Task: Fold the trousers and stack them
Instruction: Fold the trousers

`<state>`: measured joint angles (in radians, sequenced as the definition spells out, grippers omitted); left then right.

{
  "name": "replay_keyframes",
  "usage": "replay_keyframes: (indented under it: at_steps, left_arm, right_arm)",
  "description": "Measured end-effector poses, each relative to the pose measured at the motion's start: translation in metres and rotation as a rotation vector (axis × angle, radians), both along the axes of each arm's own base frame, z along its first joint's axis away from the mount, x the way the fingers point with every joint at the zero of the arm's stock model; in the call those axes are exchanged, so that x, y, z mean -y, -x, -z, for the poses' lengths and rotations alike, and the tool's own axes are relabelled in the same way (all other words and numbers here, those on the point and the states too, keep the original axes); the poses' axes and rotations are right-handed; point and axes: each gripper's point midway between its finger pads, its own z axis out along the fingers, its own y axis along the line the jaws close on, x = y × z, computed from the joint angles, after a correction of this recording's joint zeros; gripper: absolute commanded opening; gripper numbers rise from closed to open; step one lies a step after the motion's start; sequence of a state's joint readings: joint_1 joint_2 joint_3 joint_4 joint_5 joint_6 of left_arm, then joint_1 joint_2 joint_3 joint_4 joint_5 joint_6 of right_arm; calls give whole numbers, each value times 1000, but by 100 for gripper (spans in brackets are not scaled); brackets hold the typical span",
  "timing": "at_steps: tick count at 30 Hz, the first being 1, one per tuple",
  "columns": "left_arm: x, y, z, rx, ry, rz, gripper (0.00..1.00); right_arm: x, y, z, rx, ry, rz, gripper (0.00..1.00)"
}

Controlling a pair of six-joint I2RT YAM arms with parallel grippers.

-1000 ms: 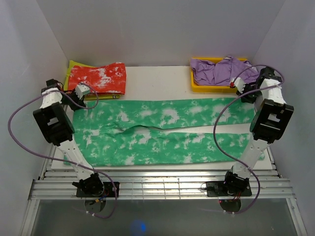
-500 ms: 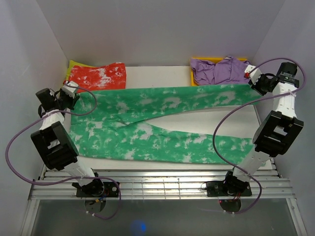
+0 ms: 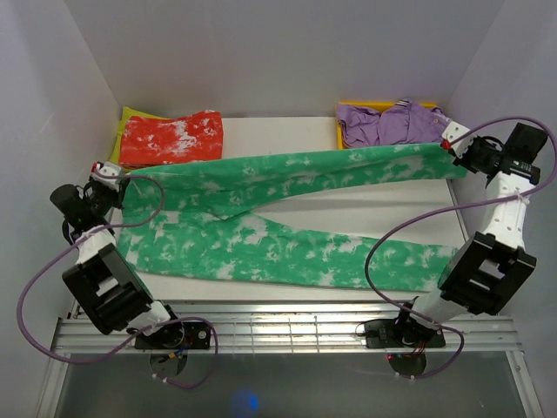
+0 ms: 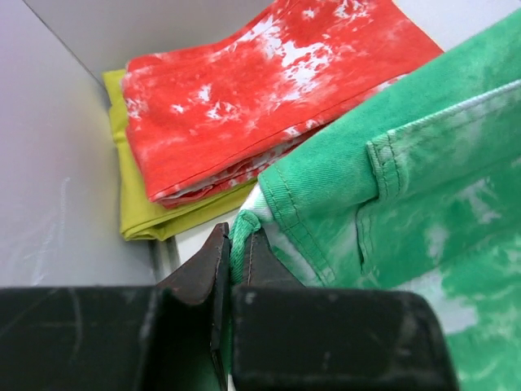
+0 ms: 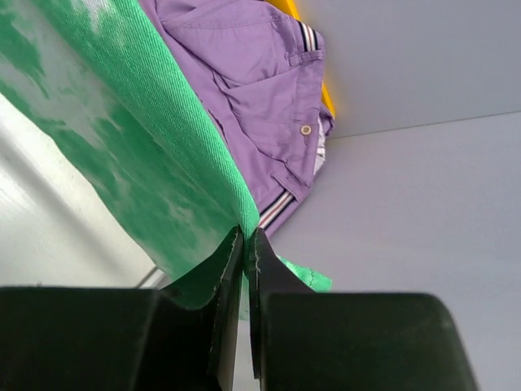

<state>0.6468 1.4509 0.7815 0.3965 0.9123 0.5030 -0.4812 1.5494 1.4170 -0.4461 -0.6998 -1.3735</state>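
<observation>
— Looking from the near edge, we see one leg of the trousers (image 3: 261,248) lying flat on the surface (image 3: 348,222), slanting toward the right front corner.
— And the other leg? One second ago both legs lay side by side, almost parallel.
— Now it is drawn away from the first one, so a white wedge opens between them. It runs stretched along the far side, from the left pincer (image 3: 111,174) to the right pincer (image 3: 452,141).
— Are both gripping?
— Yes. In the wrist views each one is closed on a green edge, the left at the waist end, the right at the leg end. Both arms have swung outward since then.
— So we judge the far leg is being lifted to fold it over the near one, and no fold is made yet.
— Just behind the stretched leg lie the red-and-white garment (image 3: 172,138) and the purple garment (image 3: 387,124) in its yellow tray (image 3: 341,144).
</observation>
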Motion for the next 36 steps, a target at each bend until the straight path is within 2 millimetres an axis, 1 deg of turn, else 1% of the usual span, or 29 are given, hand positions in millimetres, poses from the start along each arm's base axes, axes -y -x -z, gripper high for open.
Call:
replay_keyframes:
  at_steps: [2, 3, 5, 7, 8, 9, 10, 11, 13, 14, 16, 17, 19, 22, 24, 26, 28, 32, 34, 36]
  left_arm:
    - [1, 19, -11, 38, -46, 12, 0]
    - [2, 31, -15, 55, -71, 21, 0]
    - [1, 52, -18, 76, -123, 34, 0]
    - [-2, 73, -11, 62, -165, 50, 0]
    - [-3, 83, -5, 50, -190, 67, 0]
    - [-4, 90, 2, 32, -203, 77, 0]
    - [-5, 100, 15, 5, -204, 85, 0]
    - [-7, 109, 29, -27, -202, 88, 0]
    - [-10, 130, 63, -103, -183, 87, 0]
    - [-10, 137, 75, -133, -174, 87, 0]
    - [-13, 155, 109, -223, -149, 88, 0]
    - [-13, 161, 119, -251, -142, 91, 0]
    - [-14, 173, 138, -302, -132, 98, 0]
    - [-15, 183, 153, -342, -138, 112, 0]
    - [-15, 184, 154, -342, -152, 120, 0]
    - [-16, 183, 149, -339, -161, 128, 0]
    - [-19, 183, 138, -338, -174, 135, 0]
    - [-25, 183, 109, -340, -158, 134, 0]
    - [-28, 188, 97, -352, -120, 117, 0]
    - [-27, 197, 94, -379, -77, 102, 0]
  right_arm:
    - [4, 20, -4, 17, 30, -2, 8]
    - [3, 30, -3, 25, 49, -7, 8]
    - [9, 61, 5, 23, 87, 3, 8]
    - [12, 91, 18, 17, 120, 5, 8]
    - [12, 105, 29, 3, 134, 4, 8]
    - [13, 118, 42, -20, 141, 4, 8]
    - [13, 130, 56, -44, 143, 3, 8]
    - [12, 142, 72, -74, 134, 6, 8]
    - [10, 169, 114, -161, 87, 26, 8]
    - [8, 179, 129, -197, 70, 37, 8]
    - [7, 201, 158, -275, 29, 70, 8]
    - [7, 211, 169, -306, 16, 86, 8]
    - [7, 225, 182, -348, -8, 114, 8]
    - [7, 236, 189, -379, -32, 138, 8]
    - [6, 238, 189, -384, -40, 140, 8]
    - [4, 240, 187, -385, -41, 140, 8]
    - [2, 242, 182, -386, -40, 142, 8]
    - [1, 245, 174, -392, -49, 147, 8]
    - [-1, 247, 170, -403, -72, 148, 8]
    - [-1, 248, 167, -412, -86, 151, 8]
